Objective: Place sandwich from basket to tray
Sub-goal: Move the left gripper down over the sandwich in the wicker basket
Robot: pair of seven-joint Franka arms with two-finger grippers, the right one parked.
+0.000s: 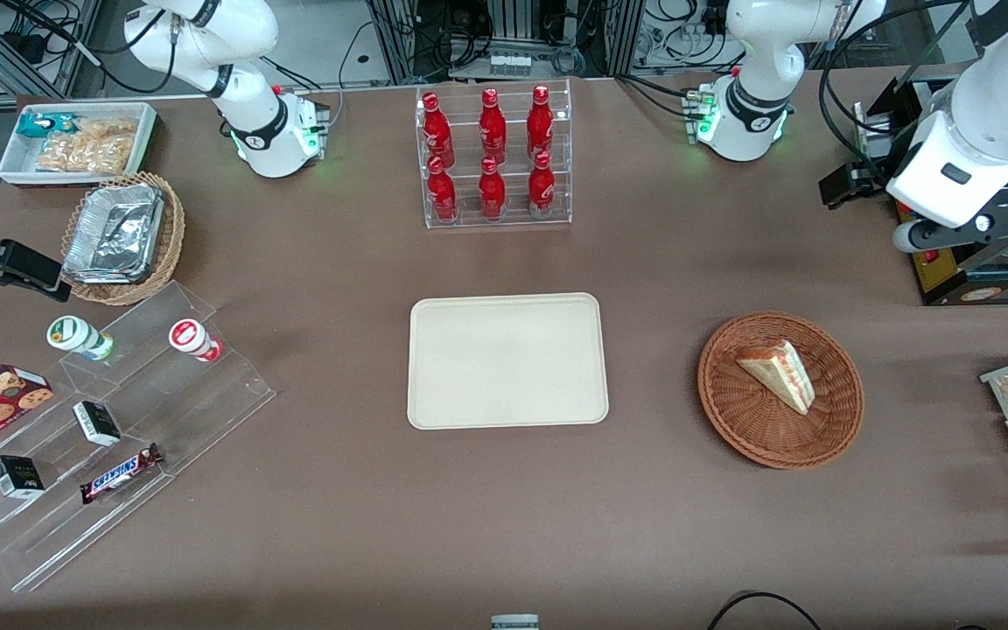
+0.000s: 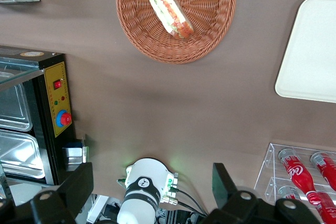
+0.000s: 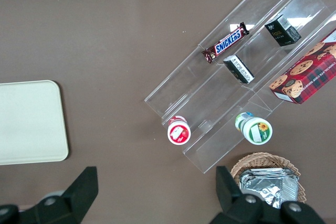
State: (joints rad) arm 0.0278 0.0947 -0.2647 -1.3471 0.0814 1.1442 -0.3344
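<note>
Jaws wide apart and empty on the gripper, high up and well clear of the basket; sandwich lies across its middle, so I'd drop straight over it, pinch the flat bread faces, then lift to the tray.

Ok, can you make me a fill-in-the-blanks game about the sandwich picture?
1. The sandwich lies in the round wicker ____.
2. The beige tray has ____ on it.
3. The clear rack holds ____ red bottles.
4. The left arm's hand is open, high above the table, and holds ____.

Missing words: basket; nothing; six; nothing
</note>
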